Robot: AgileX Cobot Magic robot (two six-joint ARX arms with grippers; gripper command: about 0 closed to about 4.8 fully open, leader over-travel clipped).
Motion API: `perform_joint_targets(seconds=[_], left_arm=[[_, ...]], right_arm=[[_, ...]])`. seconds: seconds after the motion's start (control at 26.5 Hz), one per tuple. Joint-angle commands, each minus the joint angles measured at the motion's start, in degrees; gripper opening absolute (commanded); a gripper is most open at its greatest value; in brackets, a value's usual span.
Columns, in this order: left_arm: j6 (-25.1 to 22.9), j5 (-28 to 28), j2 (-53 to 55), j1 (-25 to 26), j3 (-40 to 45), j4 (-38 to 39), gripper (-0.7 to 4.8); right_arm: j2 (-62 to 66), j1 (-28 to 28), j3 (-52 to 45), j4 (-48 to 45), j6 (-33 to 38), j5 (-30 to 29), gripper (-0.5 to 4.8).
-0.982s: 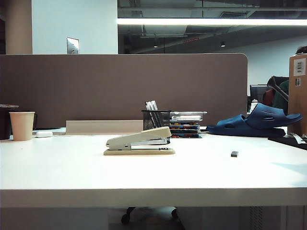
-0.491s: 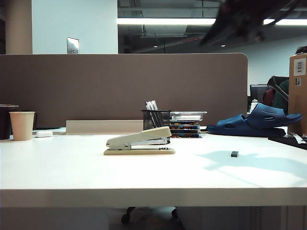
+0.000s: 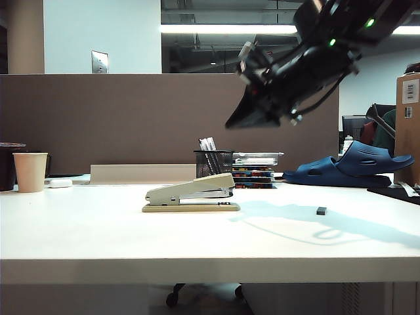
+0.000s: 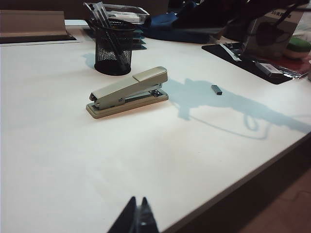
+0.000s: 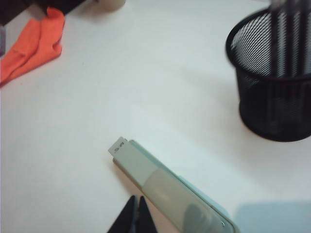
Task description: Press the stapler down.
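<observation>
Both claws are closed and empty, our right gripper point(image 3: 239, 121) high above the stapler point(image 3: 191, 194), the left gripper point(image 4: 136, 219) well short of it; it looks stiff, heavy, sprung, so we press its raised front.

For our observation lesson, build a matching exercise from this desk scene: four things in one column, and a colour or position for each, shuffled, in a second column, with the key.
Things:
1. stapler
2. pen cup
3. paper cup
4. right gripper

Descriptions:
A. black mesh, behind the stapler
B. in the air above the table, fingers together
C. beige, lying mid-table
D. at the far left edge of the table

Not listed: the left gripper, low over the table's near edge, shut.

Pairs: 1-C, 2-A, 3-D, 4-B
</observation>
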State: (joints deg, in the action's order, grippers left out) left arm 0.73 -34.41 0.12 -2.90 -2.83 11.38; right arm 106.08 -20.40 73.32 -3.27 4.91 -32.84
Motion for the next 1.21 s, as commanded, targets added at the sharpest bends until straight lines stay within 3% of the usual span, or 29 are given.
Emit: perform_joint_targets(seconds=[0.04, 1.21], left_arm=[[-0.3, 0.6, 0.0, 0.1, -0.2, -0.7, -0.05], [-0.2, 0.8, 0.0, 0.1, -0.2, -0.7, -0.05]], right_arm=[[2.3, -0.7, 1.3, -1.3, 0.3, -0.5, -0.09], [11.0, -0.7, 2.6, 2.0, 1.1, 2.9, -0.09]])
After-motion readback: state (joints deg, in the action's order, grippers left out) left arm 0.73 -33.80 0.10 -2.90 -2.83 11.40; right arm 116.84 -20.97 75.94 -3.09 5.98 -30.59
